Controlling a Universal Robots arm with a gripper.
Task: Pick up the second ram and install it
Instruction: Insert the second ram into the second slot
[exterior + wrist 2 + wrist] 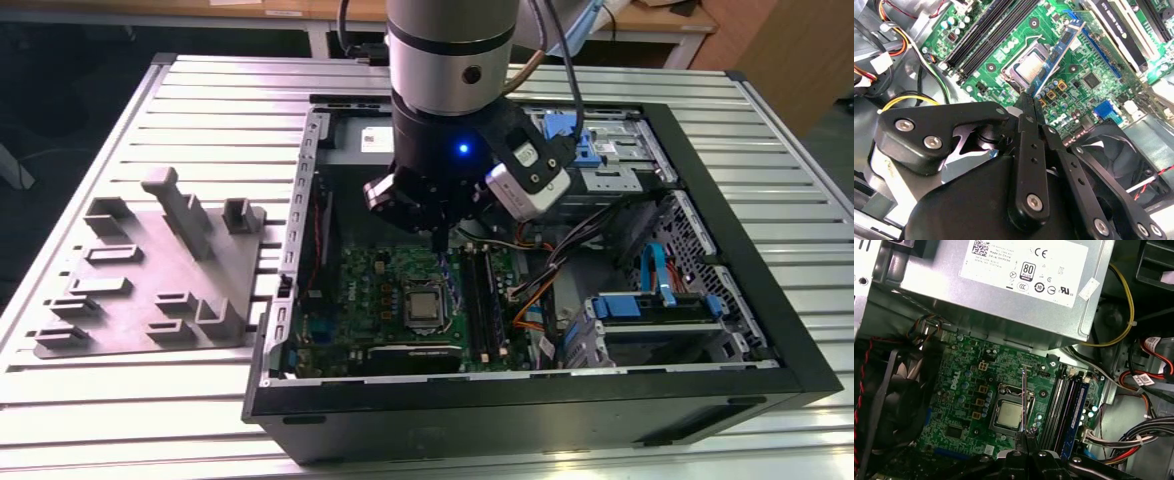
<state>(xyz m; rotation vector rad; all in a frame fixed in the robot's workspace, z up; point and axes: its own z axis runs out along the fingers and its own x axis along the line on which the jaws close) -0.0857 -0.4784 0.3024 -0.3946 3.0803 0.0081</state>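
hand [1030,103] clamped on second ram [1066,42], over mobo [1004,55]

hand [1024,435] cut off in first wrist view, arm [447,60] partly hiding power supply [350,135]

A silvery table [200,100] of long ribbed metal slats spreads across the exterior view under even light. Beyond its far edge stands a light wooden desk [160,10] on white legs, with dark shadow [80,70] beneath it. A brown wooden panel [794,50] rises at the exterior view's right.
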